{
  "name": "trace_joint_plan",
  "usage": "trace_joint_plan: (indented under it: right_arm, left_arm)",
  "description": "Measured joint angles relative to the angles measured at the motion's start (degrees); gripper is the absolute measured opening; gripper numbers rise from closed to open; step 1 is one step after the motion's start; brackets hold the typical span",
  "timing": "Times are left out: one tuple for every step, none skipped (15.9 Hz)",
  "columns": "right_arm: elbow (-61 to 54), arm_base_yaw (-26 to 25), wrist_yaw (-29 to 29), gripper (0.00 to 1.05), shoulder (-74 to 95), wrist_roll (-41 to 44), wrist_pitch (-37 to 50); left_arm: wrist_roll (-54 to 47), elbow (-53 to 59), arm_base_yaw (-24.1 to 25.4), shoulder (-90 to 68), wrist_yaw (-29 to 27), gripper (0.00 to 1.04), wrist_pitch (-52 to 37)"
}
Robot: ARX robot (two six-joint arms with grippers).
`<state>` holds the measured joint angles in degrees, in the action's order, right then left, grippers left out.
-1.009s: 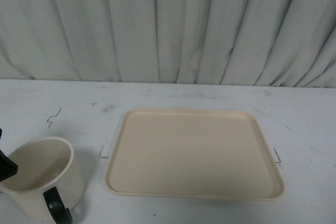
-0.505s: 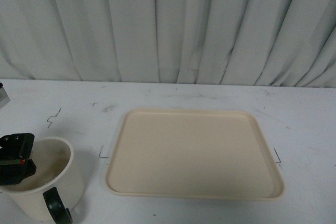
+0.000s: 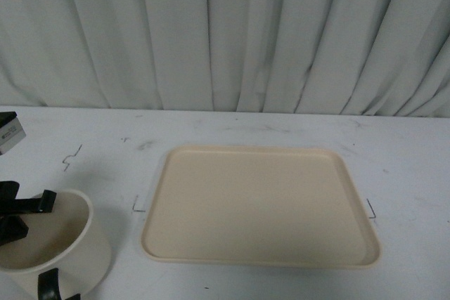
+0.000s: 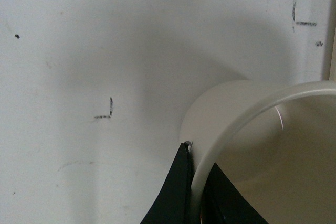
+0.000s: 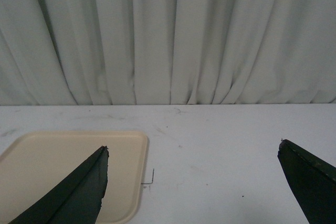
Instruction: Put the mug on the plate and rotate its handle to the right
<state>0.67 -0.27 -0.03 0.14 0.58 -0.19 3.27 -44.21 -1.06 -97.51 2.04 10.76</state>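
The cream-white mug [image 3: 67, 251] stands at the front left of the white table, left of the plate [image 3: 260, 205], apart from it. Its black handle [image 3: 49, 287] points toward the front edge. My left gripper [image 3: 21, 217] is shut on the mug's left rim, one finger inside and one outside. In the left wrist view the mug's rim [image 4: 231, 129] passes between the two black fingers [image 4: 176, 192]. My right gripper [image 5: 193, 153] is open over bare table, right of the plate [image 5: 47, 156]; it is not seen in the front view.
A pleated white curtain [image 3: 225, 33] closes off the back of the table. Small black corner marks [image 3: 138, 209] flank the plate on the tabletop. Part of my left arm [image 3: 8, 131] shows at the left edge.
My left gripper has come in from the left edge onto the mug's rim. The mug has shifted slightly left and down, its handle turning further toward the front.
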Motion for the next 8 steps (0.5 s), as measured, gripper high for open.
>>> trace_joint_plan:
  right_arm:
    - [0.0, 0.0, 0.0, 0.98, 0.0, 0.0, 0.0]
    - [0.0, 0.0, 0.0, 0.98, 0.0, 0.0, -0.02]
    - [0.0, 0.0, 0.0, 0.98, 0.0, 0.0, -0.02]
    - [0.0, 0.0, 0.0, 0.98, 0.0, 0.0, 0.0]
    - [0.0, 0.0, 0.0, 0.98, 0.0, 0.0, 0.0]
    - [0.0, 0.0, 0.0, 0.98, 0.0, 0.0, -0.02]
    - [0.0, 0.0, 0.0, 0.98, 0.0, 0.0, 0.0]
    - [0.0, 0.0, 0.0, 0.98, 0.0, 0.0, 0.0]
  left_arm:
    - [-0.11, 0.0, -0.55, 1.14, -0.57, 0.03, 1.42]
    - [-0.33, -0.24, -1.18, 2.56, -1.07, 0.03, 2.73]
    - [-0.35, -1.46, -2.36, 3.74, -1.18, 0.03, 4.11]
    - [-0.52, -3.39, -4.24, 4.31, -1.79, 0.03, 4.72]
    - [-0.68, -5.7, -6.64, 4.33, -2.08, 0.03, 5.51]
    - [-0.7, -7.87, -9.49, 3.91, -2.16, 0.03, 6.36]
    - [-0.66, -10.4, -12.5, 2.47, -2.23, 0.03, 6.8]
    - [-0.66, -13.33, -15.43, 0.04, -2.29, 0.03, 7.02]
